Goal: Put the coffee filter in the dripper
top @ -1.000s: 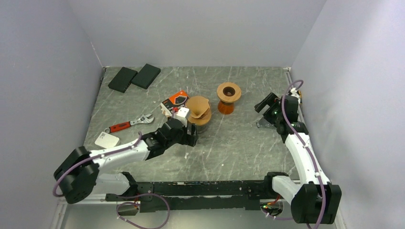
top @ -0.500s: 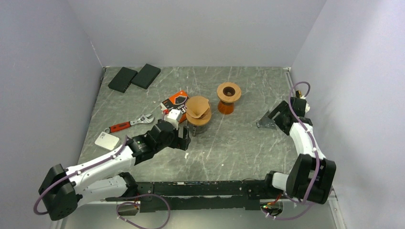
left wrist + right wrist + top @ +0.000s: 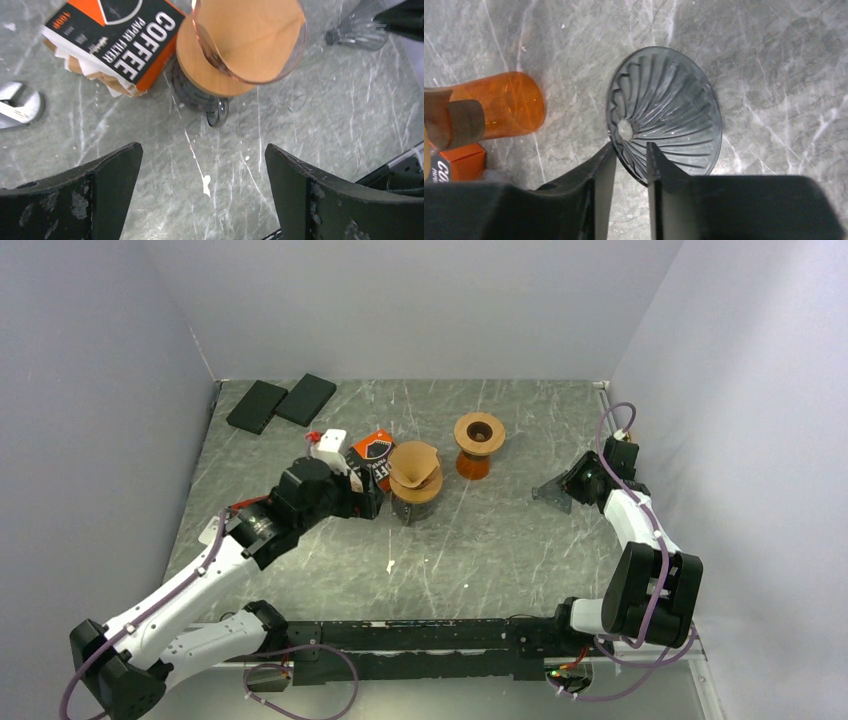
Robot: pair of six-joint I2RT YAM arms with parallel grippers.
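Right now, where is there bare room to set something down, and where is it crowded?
Bare marble lies between the glass dripper, the near rail and the ribbed dripper at the right tool, and along the back wall behind the orange dripper. Crowded: filter box, glass dripper and open left tool sit close together.

filter (image 3: 250, 40): brown paper cone, mouth up, mid-table | dripper (image 3: 664, 125): smoky ribbed cone, tipped sideways, rim between right gripper's closing fingers, far right, well apart

Top overhead; wrists close-up; prob. share dripper (image 3: 674, 115)
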